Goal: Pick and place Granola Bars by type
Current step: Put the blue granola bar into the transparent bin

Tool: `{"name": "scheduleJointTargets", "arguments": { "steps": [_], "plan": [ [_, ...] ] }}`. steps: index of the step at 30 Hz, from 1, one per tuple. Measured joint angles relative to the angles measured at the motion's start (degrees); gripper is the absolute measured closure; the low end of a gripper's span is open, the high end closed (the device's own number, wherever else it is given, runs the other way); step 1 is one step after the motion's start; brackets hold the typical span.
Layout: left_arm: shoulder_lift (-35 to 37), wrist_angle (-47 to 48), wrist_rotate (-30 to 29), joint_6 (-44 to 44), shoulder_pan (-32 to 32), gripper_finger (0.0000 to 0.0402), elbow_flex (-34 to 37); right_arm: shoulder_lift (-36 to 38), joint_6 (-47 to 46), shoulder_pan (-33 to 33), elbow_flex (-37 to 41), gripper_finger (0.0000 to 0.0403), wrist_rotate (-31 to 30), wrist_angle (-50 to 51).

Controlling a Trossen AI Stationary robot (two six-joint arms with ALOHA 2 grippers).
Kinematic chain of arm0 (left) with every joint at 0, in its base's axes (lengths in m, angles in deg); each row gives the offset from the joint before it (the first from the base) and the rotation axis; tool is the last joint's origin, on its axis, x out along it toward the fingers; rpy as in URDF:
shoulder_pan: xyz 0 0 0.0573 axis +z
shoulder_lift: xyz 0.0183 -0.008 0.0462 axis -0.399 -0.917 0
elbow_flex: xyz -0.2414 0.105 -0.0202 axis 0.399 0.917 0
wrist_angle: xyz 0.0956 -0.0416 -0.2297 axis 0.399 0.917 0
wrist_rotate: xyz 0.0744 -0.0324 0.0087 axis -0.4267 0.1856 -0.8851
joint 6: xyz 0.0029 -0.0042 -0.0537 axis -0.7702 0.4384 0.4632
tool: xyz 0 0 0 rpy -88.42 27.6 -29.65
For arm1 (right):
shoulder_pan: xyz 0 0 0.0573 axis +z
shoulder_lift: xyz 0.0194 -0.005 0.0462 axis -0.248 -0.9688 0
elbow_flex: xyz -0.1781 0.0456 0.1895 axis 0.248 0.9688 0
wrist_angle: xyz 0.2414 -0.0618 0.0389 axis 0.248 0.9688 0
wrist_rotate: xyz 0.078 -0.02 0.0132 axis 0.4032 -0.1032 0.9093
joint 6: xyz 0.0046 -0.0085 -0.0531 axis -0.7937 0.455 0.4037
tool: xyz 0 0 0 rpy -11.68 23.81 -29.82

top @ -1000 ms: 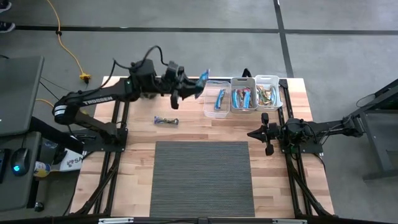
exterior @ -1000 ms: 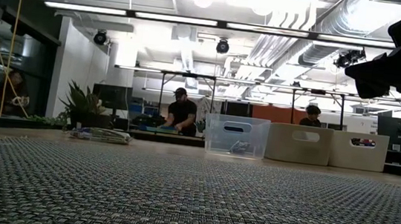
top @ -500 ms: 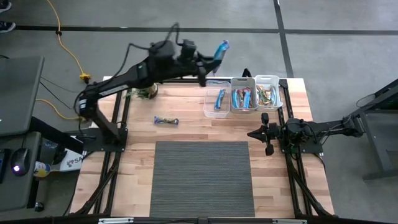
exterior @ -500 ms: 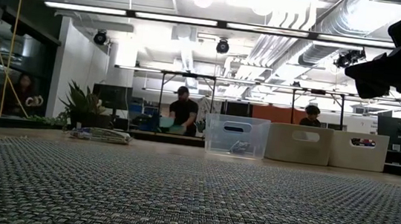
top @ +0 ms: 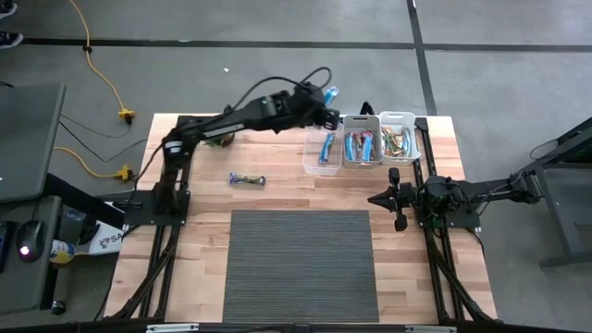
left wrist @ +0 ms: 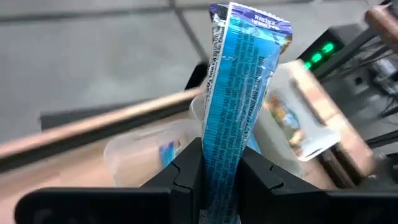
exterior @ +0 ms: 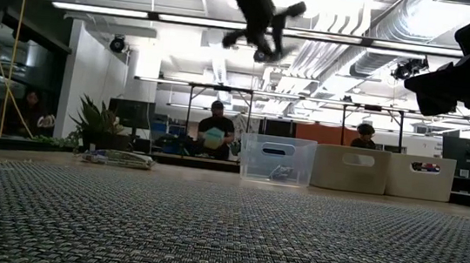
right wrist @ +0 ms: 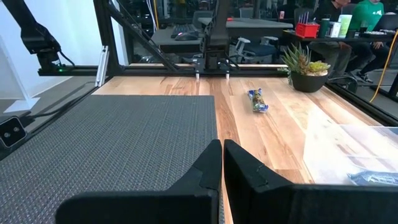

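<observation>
My left gripper (top: 324, 99) is raised over the table's far edge, just left of the leftmost clear bin (top: 324, 149), and is shut on a bright blue granola bar (left wrist: 244, 81). In the low view it shows high up (exterior: 259, 25). One blue-and-yellow bar (top: 247, 179) lies flat on the bare wood left of centre, also seen as the bar (right wrist: 258, 101) in the right wrist view. The three bins hold more bars: blue ones, blue-red-white ones (top: 363, 146) and yellow-green ones (top: 400, 141). My right gripper (right wrist: 222, 163) waits shut at the right side, near the bins. My left gripper pinches the blue bar between its two fingers (left wrist: 186, 180) at one end of the wrapper (left wrist: 219, 167). The bar runs lengthwise along the fingers and sticks out well past their tips. It is lifted clear of the table and the bins.
A grey woven mat (top: 301, 264) covers the near middle of the table. A small potted plant (top: 218, 139) stands at the far left. The three bins sit in a row at the far right. People sit at desks (exterior: 215, 134) beyond the table.
My left arm has swung down and toward the table's right along the far edge, keeping the blue bar near the leftmost bin. It has stayed shut on the bar. The bar on the wood has not moved.
</observation>
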Motion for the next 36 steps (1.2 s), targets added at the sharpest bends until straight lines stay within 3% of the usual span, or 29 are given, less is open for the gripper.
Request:
{"name": "scheduleJointTargets", "arguments": {
  "steps": [9, 19, 36],
  "plan": [
    [-8.1, 2.0, 8.2, 4.5, 2.1, 0.0335, 0.0, 0.0, 0.0, 0.0, 0.0, 0.0402, 0.0, 0.0],
    [-14.0, 5.9, 11.3, 12.1, 3.5, 0.0335, 0.0, 0.0, 0.0, 0.0, 0.0, 0.0402, 0.0, 0.0],
    [-19.4, 7.7, 19.5, 16.4, 3.6, 0.0321, 0.0, 0.0, 0.0, 0.0, 0.0, 0.0402, 0.0, 0.0]
  ]
}}
